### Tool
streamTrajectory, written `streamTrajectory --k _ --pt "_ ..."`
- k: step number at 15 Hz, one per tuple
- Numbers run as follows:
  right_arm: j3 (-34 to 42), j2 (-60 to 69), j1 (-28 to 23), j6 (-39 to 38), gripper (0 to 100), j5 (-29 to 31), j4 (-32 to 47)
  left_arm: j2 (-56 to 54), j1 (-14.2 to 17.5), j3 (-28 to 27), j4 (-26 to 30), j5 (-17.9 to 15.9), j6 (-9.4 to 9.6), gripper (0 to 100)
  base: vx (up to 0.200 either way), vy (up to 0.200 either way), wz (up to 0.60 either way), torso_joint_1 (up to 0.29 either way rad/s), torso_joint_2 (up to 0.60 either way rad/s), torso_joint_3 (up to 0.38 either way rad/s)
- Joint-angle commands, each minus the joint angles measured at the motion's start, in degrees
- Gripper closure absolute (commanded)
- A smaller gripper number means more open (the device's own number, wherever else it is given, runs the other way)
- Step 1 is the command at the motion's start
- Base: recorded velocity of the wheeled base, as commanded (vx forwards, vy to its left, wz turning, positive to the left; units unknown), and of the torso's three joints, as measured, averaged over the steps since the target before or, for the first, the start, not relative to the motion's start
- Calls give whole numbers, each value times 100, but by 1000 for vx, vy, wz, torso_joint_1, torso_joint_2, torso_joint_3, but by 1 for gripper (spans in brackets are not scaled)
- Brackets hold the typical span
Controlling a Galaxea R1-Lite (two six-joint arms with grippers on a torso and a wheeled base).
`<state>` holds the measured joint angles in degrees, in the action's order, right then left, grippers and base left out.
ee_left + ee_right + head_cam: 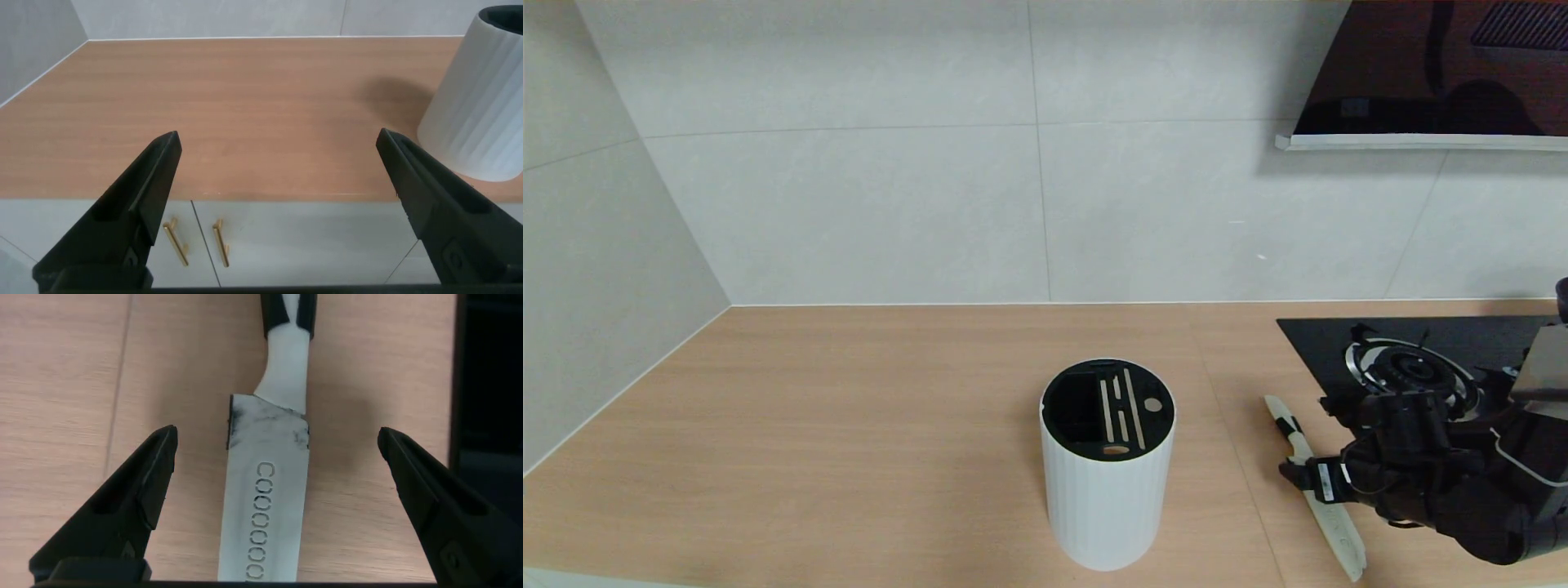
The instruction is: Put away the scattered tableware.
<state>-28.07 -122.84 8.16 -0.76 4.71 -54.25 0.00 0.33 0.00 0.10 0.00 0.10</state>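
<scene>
Your right gripper (275, 441) hangs wide open over the white knife (263, 514), three o'clock of the holder (1107, 498) (left gripper (278, 143) wide too).

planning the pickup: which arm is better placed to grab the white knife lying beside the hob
Right. The right end effector, open, straddles the white-bladed knife with black-and-white handle. The left end effector is at the front edge of the wooden counter, the white ribbed holder between it and the knife.
</scene>
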Motion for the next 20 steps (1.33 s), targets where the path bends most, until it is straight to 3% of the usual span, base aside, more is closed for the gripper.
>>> streamTrajectory --k 1,19,20 --pt "-23 -91 11 -4 0 39 -7 9 2 0 -1 0 -1 0 0 0 0 0 0 0" --pt "-128 -468 169 -56 0 426 -358 9 2 0 -1 0 -1 0 0 0 0 0 0 0" --pt "-128 -477 169 -56 100 426 -358 9 2 0 -1 0 -1 0 0 0 0 0 0 0"
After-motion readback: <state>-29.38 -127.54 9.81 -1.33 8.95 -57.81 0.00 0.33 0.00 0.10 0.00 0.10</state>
